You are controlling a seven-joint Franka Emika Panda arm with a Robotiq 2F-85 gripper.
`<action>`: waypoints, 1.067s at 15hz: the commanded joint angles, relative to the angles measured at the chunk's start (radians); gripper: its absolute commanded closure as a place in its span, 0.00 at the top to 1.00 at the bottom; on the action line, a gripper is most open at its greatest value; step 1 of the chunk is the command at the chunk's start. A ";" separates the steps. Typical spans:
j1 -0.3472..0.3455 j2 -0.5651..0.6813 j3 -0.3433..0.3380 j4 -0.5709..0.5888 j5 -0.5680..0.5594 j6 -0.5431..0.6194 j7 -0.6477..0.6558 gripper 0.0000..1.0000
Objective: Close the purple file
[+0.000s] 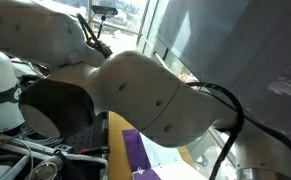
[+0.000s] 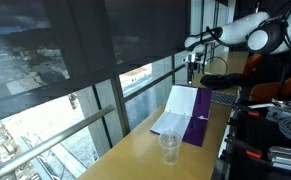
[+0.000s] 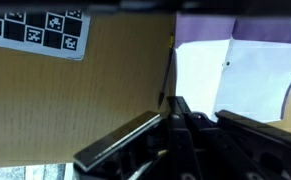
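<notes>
The purple file (image 2: 199, 128) lies open on the wooden table (image 2: 145, 160), with its white pages (image 2: 175, 110) spread toward the window. In the wrist view the white page (image 3: 235, 75) fills the right side, with a purple edge (image 3: 235, 24) above it. My gripper (image 2: 193, 66) is shut on the far edge of the file, holding it up. Its fingers (image 3: 179, 103) meet in a point at the page's left edge in the wrist view. A corner of the purple file (image 1: 137, 152) peeks out below the arm (image 1: 145, 90) in an exterior view.
A small clear plastic cup (image 2: 169, 146) stands on the table just in front of the file. A black-and-white marker sheet (image 3: 35, 30) lies on the table right of the file. Windows with a dark blind (image 2: 75, 45) run along the table. Cables and equipment (image 2: 275, 120) crowd the other side.
</notes>
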 commanded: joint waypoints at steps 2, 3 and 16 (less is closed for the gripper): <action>0.041 -0.054 -0.037 -0.002 -0.055 -0.067 0.034 0.00; 0.052 -0.064 -0.041 -0.001 -0.066 -0.073 0.037 0.00; 0.279 -0.116 -0.043 -0.036 -0.127 -0.156 0.046 0.00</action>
